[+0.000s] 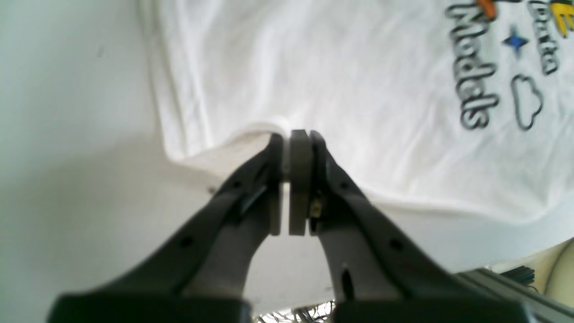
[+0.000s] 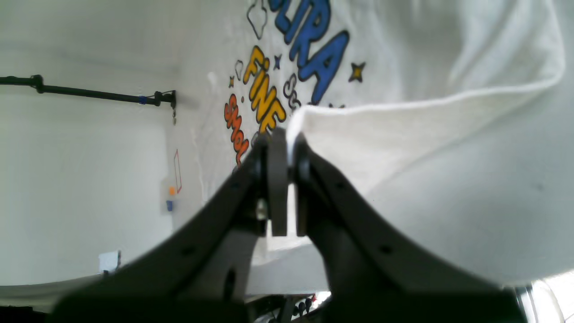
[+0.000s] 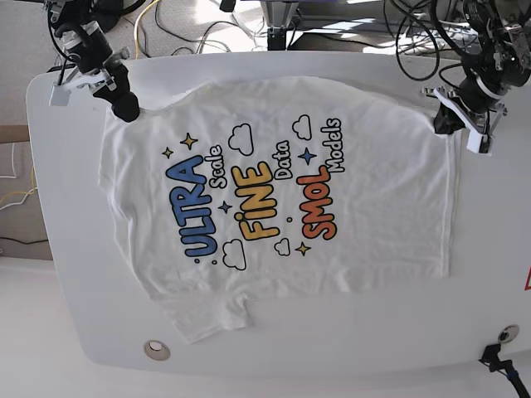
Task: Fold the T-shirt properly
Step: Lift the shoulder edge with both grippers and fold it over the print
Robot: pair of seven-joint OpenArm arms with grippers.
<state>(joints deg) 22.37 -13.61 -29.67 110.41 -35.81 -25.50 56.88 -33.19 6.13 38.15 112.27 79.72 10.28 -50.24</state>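
Tabletop first: the white rounded work table (image 3: 58, 249) filled the base view, and the white short-sleeved cotton T-shirt (image 3: 373, 215) with the colourful "ULTRA Scale FINE Data SMOL Models" print lay spread flat across its middle, print side up, collar end toward nine o'clock and bottom hem toward three o'clock. One sleeve (image 3: 207, 319) stuck out toward six o'clock; the opposite sleeve, near eleven o'clock, was bunched under a tool. No fold could be seen anywhere in the body of the shirt, so by my reading the folding had barely begun: only the first grasps were in place, and every fold remained to be made. At about two o'clock in the base view, the black left gripper (image 1: 297, 134) had its jaws pressed together on the hem edge of the shirt, a thin lip of white cloth pinched between the grey pads (image 1: 299, 179) and lifted high off the table. At about eleven o'clock, the black right gripper (image 2: 287, 132) was likewise clamped, with a raised flap of white fabric at the shoulder or sleeve caught between its pads. Small black cables (image 3: 415, 33) trailed beyond the table's far edge at twelve o'clock.
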